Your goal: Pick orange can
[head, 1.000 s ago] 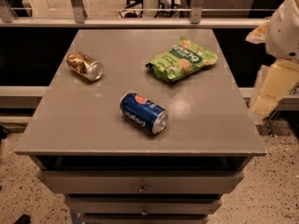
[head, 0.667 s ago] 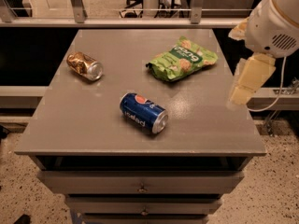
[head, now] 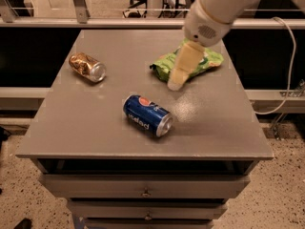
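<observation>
- Pincer (head: 176,81) is hanging over the right rear part of the counter (head: 71,128), its pale tip pointing down just in front of the green snack bag (head: 209,61). Nothing is showing in its grip. It is reading as 1 pale shape from this angle, so I am not able to tell whether it is standing wide or narrow.
- Orange can (head: 87,67) is lying on its side near the left rear corner, silver end facing front-right. It is sitting well apart from the pincer, with nothing touching it.
- Blue Pepsi can (head: 147,116) is lying on its side near the middle front, apart from both the orange can and the bag. It is probably not blocking a path across the rear.
- Judging by the gap, the reach is not yet arriving at its target, and the arm is needing to cross leftward. A can resting on its side is likely to roll if nudged, so closing across the round body is looking safest.
- Robot arm (head: 219,8) is being cut off by the top edge and is covering the middle of the bag.
- Drawers (head: 143,192) under the counter are running out of view at the bottom.
</observation>
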You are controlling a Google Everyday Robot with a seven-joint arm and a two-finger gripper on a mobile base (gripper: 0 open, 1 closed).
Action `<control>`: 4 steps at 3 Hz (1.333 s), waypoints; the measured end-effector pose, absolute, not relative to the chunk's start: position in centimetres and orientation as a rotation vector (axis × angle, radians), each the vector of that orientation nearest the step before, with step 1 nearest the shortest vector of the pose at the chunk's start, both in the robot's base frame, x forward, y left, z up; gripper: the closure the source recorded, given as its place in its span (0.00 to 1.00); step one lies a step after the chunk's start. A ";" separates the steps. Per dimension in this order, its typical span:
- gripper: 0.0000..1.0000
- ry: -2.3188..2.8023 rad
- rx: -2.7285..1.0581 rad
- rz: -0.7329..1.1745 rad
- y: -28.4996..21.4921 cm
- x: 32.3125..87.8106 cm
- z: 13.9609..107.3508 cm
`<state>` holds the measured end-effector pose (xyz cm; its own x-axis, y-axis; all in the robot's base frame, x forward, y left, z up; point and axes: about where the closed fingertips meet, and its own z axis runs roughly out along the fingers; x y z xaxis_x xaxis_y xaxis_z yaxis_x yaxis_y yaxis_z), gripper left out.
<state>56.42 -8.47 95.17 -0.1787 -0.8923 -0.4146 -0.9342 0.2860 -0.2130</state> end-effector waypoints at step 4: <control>0.00 2.132 -1.555 0.134 4.0 65.3 91.8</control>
<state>65.30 3.99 91.77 -0.2279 -0.8674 -0.4423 -0.9160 0.3450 -0.2046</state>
